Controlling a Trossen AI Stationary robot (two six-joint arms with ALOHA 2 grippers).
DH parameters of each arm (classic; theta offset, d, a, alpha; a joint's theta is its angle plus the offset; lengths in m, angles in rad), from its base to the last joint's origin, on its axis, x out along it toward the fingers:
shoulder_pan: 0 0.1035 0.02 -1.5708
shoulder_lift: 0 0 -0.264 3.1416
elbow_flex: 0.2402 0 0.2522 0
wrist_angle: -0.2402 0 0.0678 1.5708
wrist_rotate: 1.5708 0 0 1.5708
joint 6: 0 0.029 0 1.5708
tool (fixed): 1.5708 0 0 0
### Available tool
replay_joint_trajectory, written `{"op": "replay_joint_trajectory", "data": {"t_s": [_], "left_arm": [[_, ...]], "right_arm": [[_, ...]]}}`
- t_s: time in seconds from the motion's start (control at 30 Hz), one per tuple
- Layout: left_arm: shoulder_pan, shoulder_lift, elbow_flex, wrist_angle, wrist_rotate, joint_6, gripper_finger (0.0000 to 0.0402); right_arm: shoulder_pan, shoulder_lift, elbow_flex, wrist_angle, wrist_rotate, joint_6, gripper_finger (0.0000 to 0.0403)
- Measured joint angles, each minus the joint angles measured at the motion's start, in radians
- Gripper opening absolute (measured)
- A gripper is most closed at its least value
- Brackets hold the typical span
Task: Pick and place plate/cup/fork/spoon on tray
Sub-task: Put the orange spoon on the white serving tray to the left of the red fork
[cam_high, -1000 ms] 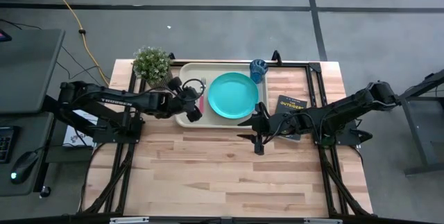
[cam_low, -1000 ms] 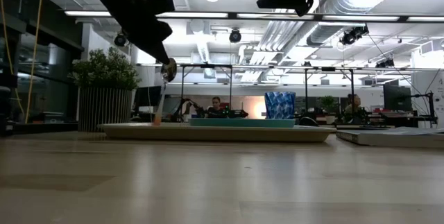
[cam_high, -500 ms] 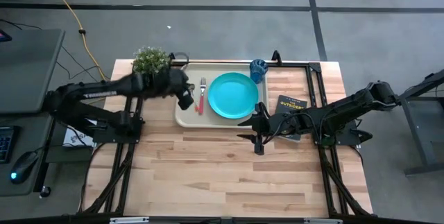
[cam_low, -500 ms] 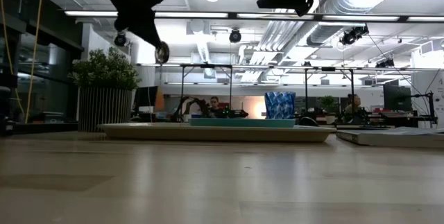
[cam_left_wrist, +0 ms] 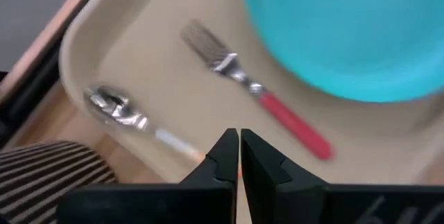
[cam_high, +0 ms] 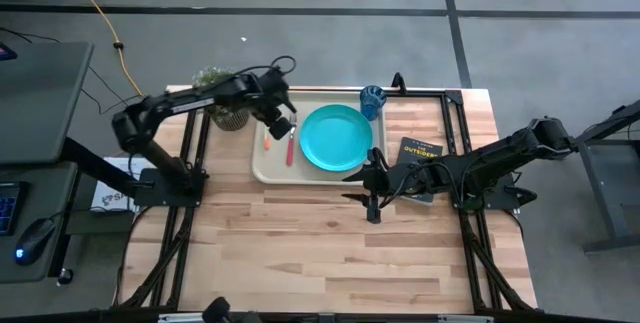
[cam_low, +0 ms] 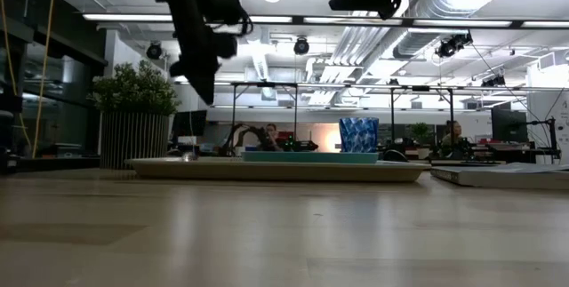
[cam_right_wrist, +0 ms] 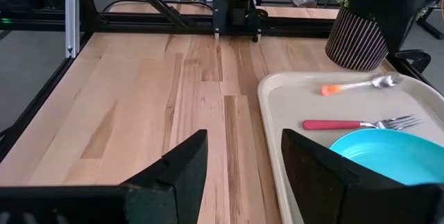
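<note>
Left end effector [cam_high: 283,123] above the tray's [cam_high: 262,169] left part, fingers together, empty. On the tray: spoon [cam_high: 268,141] near the left rim, fork [cam_high: 290,146] beside it, plate [cam_high: 336,137] in the middle, cup [cam_high: 372,100] at the far right corner. Right end effector [cam_high: 368,185] over bare table [cam_high: 300,253] (fingers apart), a dark book [cam_high: 418,153] just beside. Potted plant [cam_high: 225,98] close to the tray's far left corner. Only from the left wrist: spoon bowl [cam_left_wrist: 111,104] almost touching the rim.
</note>
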Motion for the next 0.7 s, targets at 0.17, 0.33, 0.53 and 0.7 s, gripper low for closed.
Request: {"op": "replay_joint_trajectory", "data": {"t_s": [0.17, 0.33, 0.53, 0.7], "left_arm": [[0.012, 0.065, 0.001, 0.026, -0.072, 0.010, 0.0000], [0.013, 0.066, 0.002, 0.085, -0.085, 0.022, 0.0000], [0.009, 0.066, -0.048, 0.199, -0.177, -0.050, 0.0000], [-0.009, 0.066, -0.194, 0.370, -0.167, -0.117, 0.0000]], "right_arm": [[0.000, 0.000, 0.000, 0.000, 0.000, 0.000, 0.0177], [0.000, 0.000, 0.000, 0.000, 0.000, -0.012, 0.0177], [0.000, 0.000, 0.000, 0.000, 0.000, -0.011, 0.0177], [0.000, 0.000, 0.000, 0.000, 0.000, -0.008, 0.0177]]}}
